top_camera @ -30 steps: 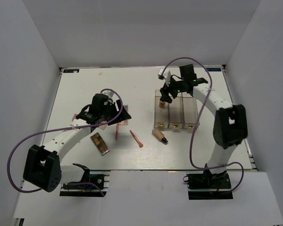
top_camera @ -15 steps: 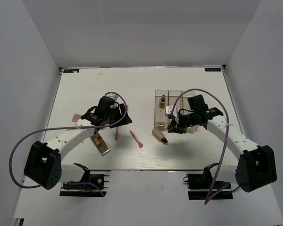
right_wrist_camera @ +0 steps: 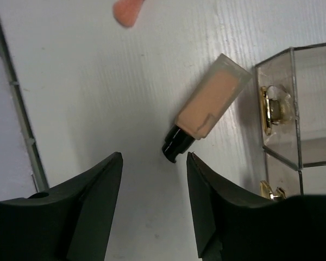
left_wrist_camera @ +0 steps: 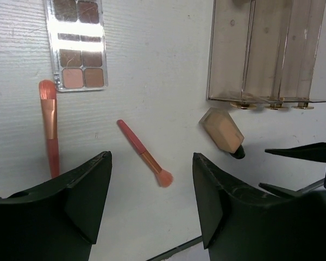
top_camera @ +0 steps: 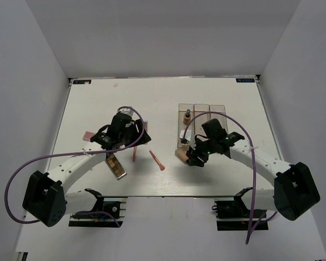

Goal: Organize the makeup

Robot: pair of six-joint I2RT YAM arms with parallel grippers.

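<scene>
Bottle - tan, dark cap - lies on its side on table, just in front of the boxes' gold ends, cap pointing away from them. R gripper hangs right over it w/ jaws apart, nothing btwn them, not touching it. 2nd bottle stands upright inside the leftmost box.

L gripper is spread wide and empty too, up off the table above the brushes. Round brush lies diagonal, btwn the lying bottle and flat brush. Flat brush's tip is just beside a corner of the brown palette. None of these touch, as far as the L wrist view shows.

Pink palette sits on the table's left side, beyond the L arm. Dark slab by the L wrist is another palette - mostly in plain view beside the arm.
</scene>
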